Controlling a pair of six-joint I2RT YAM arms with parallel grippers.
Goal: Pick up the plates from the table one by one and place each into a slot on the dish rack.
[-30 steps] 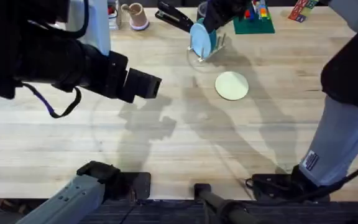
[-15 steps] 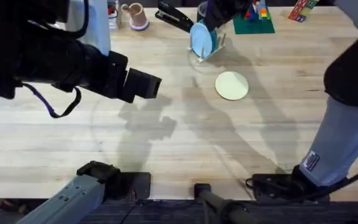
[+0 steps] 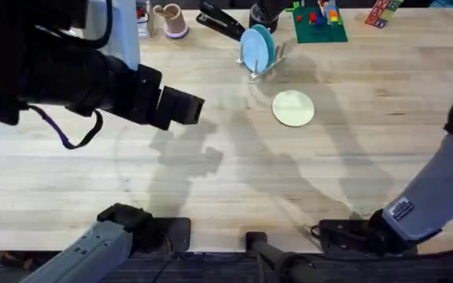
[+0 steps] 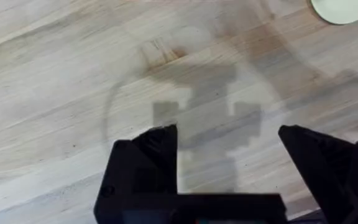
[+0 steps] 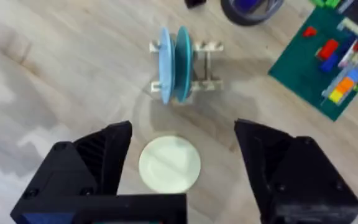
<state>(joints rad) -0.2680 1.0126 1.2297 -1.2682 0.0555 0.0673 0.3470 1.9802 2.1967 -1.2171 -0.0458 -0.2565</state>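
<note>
The teal plate (image 3: 261, 45) (image 5: 183, 62) stands on edge in a slot of the small wooden dish rack (image 3: 274, 55) (image 5: 207, 63), next to a light-blue plate (image 5: 165, 62). The cream plate (image 3: 293, 108) (image 5: 169, 165) (image 4: 344, 7) lies flat on the table (image 3: 234, 181) just in front of the rack. My right gripper (image 5: 183, 134) hangs open and empty high above the cream plate and the rack. Left of the plates, my left gripper (image 3: 181, 108) (image 4: 227, 134) is open and empty over bare wood.
A green baseplate with coloured bricks (image 3: 319, 23) (image 5: 334, 56) lies right of the rack. Behind the rack are a dark cup (image 5: 250, 7), a black stapler (image 3: 220, 21) and a pink cup (image 3: 171, 20). The right arm (image 3: 435, 196) rises at the right side.
My right gripper has lifted up and away from the rack, leaving the teal plate standing in it. The left arm has not moved.
</note>
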